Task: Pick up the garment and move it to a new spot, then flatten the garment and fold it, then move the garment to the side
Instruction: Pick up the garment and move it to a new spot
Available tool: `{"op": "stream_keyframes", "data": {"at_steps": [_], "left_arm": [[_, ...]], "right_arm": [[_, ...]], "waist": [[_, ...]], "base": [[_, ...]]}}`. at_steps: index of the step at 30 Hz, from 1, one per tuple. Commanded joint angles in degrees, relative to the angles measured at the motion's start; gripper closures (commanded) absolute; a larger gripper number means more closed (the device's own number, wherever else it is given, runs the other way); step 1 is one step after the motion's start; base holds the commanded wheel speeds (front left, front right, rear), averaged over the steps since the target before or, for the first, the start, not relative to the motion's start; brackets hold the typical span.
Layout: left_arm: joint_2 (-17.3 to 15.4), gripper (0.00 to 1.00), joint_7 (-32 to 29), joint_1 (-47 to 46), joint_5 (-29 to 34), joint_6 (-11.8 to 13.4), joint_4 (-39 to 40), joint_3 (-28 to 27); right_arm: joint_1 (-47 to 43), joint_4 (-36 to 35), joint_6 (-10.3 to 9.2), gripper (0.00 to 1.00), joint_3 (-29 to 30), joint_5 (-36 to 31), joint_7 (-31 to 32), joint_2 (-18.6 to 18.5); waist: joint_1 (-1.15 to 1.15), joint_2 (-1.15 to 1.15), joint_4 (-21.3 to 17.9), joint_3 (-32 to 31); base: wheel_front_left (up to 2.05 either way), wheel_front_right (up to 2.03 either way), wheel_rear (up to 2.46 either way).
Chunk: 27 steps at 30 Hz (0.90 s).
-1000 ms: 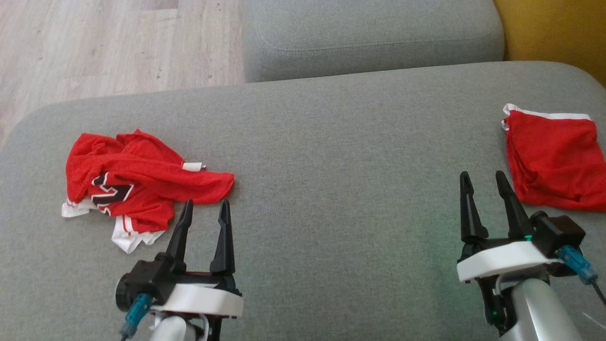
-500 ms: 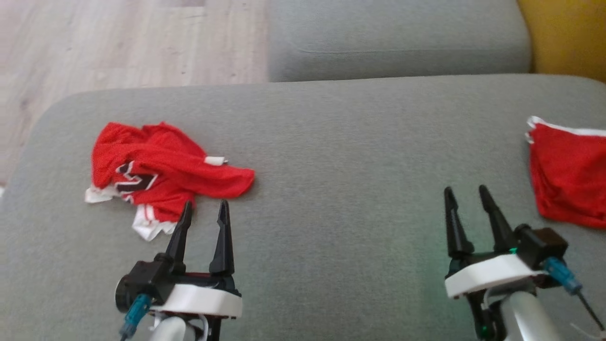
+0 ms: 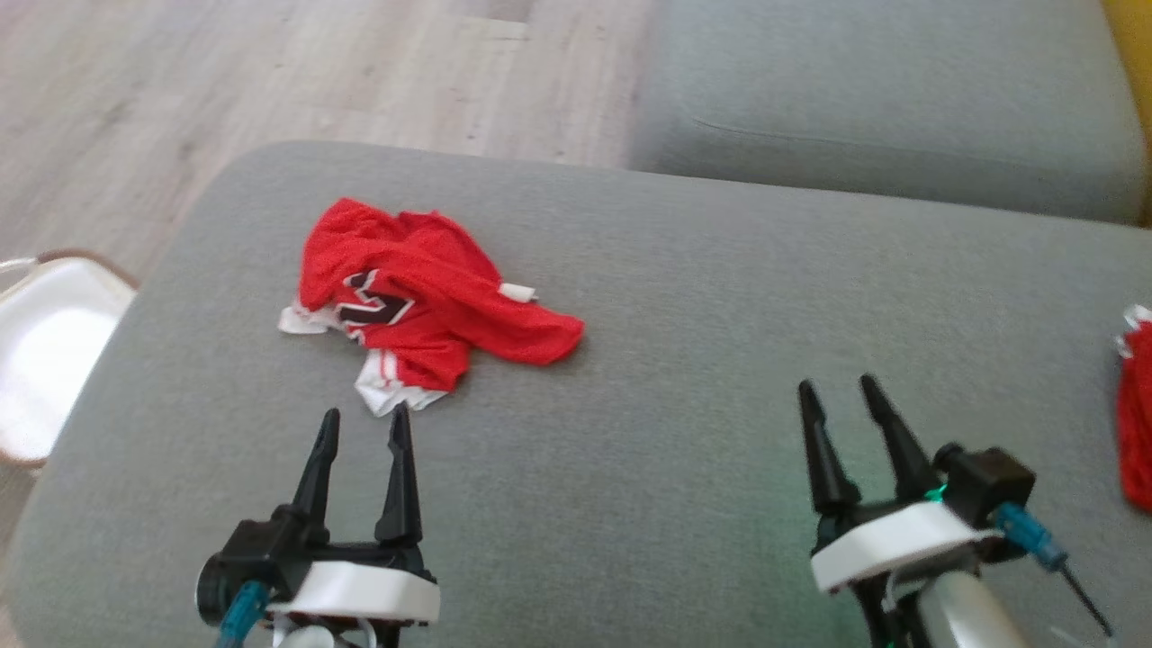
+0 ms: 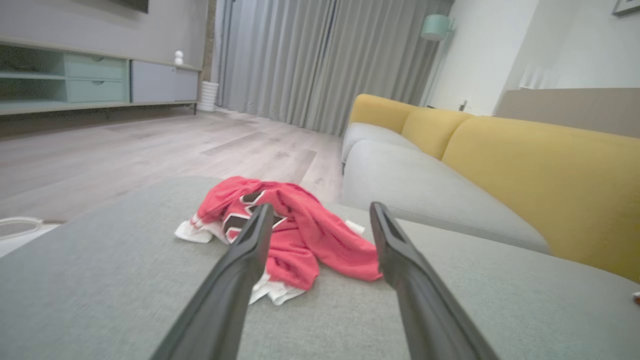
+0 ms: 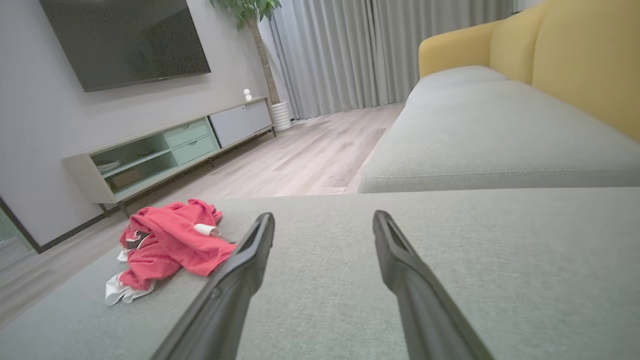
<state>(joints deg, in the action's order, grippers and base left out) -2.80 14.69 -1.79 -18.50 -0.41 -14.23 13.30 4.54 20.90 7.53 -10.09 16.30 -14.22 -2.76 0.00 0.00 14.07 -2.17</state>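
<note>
The left gripper point(image 3: 364, 412) hovers low over the grey cushion point(image 3: 684, 378), fingers spread and empty. The right gripper point(image 3: 835, 382), likewise spread and empty, hangs well apart to its right. Bare cushion lies wide between and ahead of them. Its rounded left edge drops toward a white basket point(image 3: 45, 360), its far edge toward wooden floor point(image 3: 270, 72). The crumpled red garment point(image 3: 423, 306) lies just ahead of the left fingertips, white hem nearest, untouched. A second red cloth point(image 3: 1136, 432) sits at the right border. Since half a second ago the head camera has swung left, shifting the whole picture; the garment's heap looks unchanged.
</note>
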Motion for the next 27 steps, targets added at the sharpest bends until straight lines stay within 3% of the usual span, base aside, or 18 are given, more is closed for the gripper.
{"op": "stream_keyframes", "data": {"at_steps": [1, 8, 17, 24, 27], "left_arm": [[-0.1, 0.00, 0.3, -1.9, 0.6, 0.1, 1.8, -2.2], [-0.1, 0.00, 0.3, -1.5, 1.1, -0.2, 1.7, -3.4], [-0.5, 0.00, 0.3, -6.6, 4.2, -1.8, 0.8, -7.0], [-5.8, 0.00, 0.0, -20.5, 7.3, -4.8, -6.4, -6.7], [-8.5, 0.00, -2.8, -27.4, 7.6, -6.2, -11.0, -4.6]], "right_arm": [[0.3, -1.5, -0.04, 0.00, -2.0, 0.6, -0.8, -0.1], [0.1, -1.4, -0.04, 0.00, -3.1, 2.0, -0.8, -0.1], [2.0, -2.5, -0.04, 0.00, -2.2, 0.7, -0.8, -0.1], [5.1, -4.3, -0.04, 0.00, 0.3, -1.3, -0.8, -0.1], [6.4, -4.9, -0.04, 0.00, 1.3, -1.8, -0.8, -0.1]], "waist": [[0.00, 0.00, 1.5, -0.6], [0.00, 0.00, 3.3, -0.3], [0.00, 0.00, 1.4, 4.9], [0.00, 0.00, -1.7, 11.5], [0.00, 0.00, -3.0, 13.9]], "base": [[0.00, 0.00, 0.00], [0.00, 0.00, 0.00], [0.00, 0.00, 0.00], [0.00, 0.00, 0.00], [0.00, 0.00, 0.00]]}}
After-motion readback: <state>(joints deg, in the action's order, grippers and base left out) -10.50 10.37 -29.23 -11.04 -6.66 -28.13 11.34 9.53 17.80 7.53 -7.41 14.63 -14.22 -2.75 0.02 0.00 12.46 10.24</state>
